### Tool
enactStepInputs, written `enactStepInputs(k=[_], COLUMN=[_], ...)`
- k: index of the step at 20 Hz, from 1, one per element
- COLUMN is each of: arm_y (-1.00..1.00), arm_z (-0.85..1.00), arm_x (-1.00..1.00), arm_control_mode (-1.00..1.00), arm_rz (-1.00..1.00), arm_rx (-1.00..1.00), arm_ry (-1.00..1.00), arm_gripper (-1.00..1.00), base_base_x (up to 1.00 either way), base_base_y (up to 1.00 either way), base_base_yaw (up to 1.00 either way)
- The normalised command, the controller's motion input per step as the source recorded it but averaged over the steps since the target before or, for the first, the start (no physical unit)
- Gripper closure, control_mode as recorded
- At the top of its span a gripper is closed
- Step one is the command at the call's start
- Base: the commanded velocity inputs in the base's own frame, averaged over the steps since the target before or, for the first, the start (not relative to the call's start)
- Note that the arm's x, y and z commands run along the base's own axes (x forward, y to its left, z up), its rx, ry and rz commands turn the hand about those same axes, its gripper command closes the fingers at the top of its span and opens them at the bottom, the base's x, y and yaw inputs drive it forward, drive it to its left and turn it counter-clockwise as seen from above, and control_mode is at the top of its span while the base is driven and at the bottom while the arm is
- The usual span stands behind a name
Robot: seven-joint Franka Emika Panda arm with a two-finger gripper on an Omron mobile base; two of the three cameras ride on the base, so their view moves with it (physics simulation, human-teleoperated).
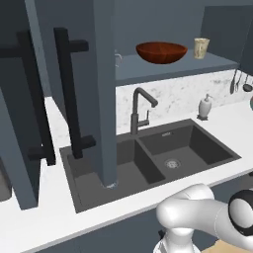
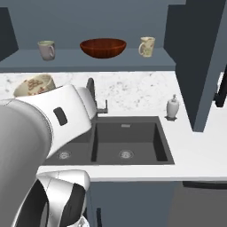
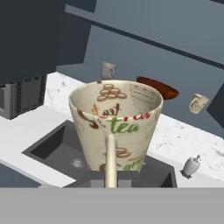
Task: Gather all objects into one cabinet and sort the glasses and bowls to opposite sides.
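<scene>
Above the sink, close in front of the hand camera, a cream mug printed with "tea" lettering is held tilted to one side, its handle running straight down toward the gripper; the jaws are nearly pressed together, pinching that handle. From the right base view the same mug peeks out behind the white arm, raised over the pale surface to the left of the tap. Up in the open slate-blue cabinet, the shelf already carries a grey-beige mug at its left, the wide red-brown bowl in the middle and a patterned cream mug at its right; one door hangs open across the left base view. Judging by this, the step in hand is carrying the held mug up to join the rest on that shelf. The next move calls for lifting it clear of the tap and the shelf edge, then setting it down beside one of the other mugs rather than next to the bowl. Since mugs now flank the bowl on both sides, the sorting looks unfinished: either the bowl or one mug would need shifting so that cups end on one side and the bowl on the other.
</scene>
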Motion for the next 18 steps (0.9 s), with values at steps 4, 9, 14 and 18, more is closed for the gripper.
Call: enactStepInputs(k=[4, 9, 14, 18], arm_y=[0.0, 0.0, 0.0, 0.0], arm_z=[0.0, 0.0, 0.0, 0.0], arm_x=[0.0, 0.0, 0.0, 0.0], arm_control_mode=[1.0, 1.0, 1.0, 1.0], arm_rz=[0.0, 0.0, 0.0, 0.0], arm_rx=[0.0, 0.0, 0.0, 0.0], arm_ry=[0.0, 0.0, 0.0, 0.0], arm_gripper=[1.0, 1.0, 1.0, 1.0], base_base_x=[0.84, 0.59, 0.0, 0.82], base_base_y=[1.0, 0.88, 0.56, 0.14], base_base_yaw=[-0.14, 0.32, 0.63, 0.41])
